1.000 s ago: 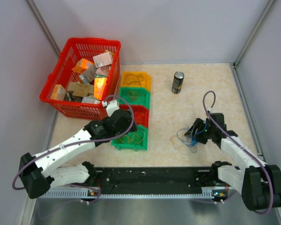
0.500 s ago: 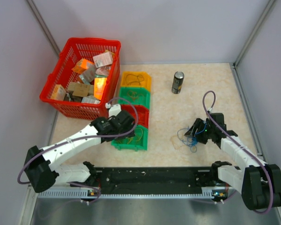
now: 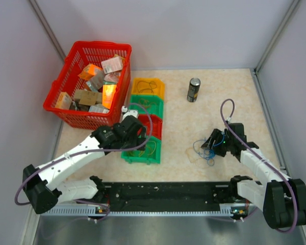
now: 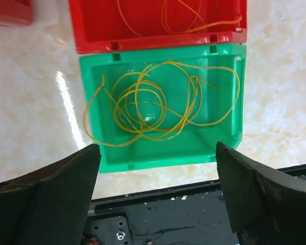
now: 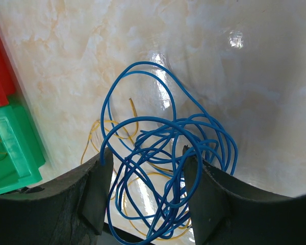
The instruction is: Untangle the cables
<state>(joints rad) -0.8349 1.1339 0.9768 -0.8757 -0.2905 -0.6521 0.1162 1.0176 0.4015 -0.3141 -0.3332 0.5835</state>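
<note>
Two arms, one tangle. The cables point(image 5: 168, 148), a knot of thin blue loops threaded with a yellow-orange strand point(image 5: 97, 132), lie on the tabletop point(image 5: 56, 46) at the right. They sit in the gap of the right gripper point(image 5: 145, 158), whose jaws stand partway apart around the bundle; whether they pinch it cannot be told. The left gripper point(image 4: 156, 150) hangs over the near green bin point(image 4: 222, 135), jaws wide apart and holding nothing, above a yellow coil point(image 4: 143, 104) lying inside. The step in hand appears to be freeing the yellow-orange strand from the blue. Done well, it likely calls for the right jaws to anchor the blue mass low while the left arm comes across, takes one yellow run only, and draws it out slowly along its own curve, since springy, slick-coated wire may tighten if jerked. The wires are round, glossy and hold their curl. The green bin is hard moulded plastic. The tabletop is polished, marbled and reflective.
</note>
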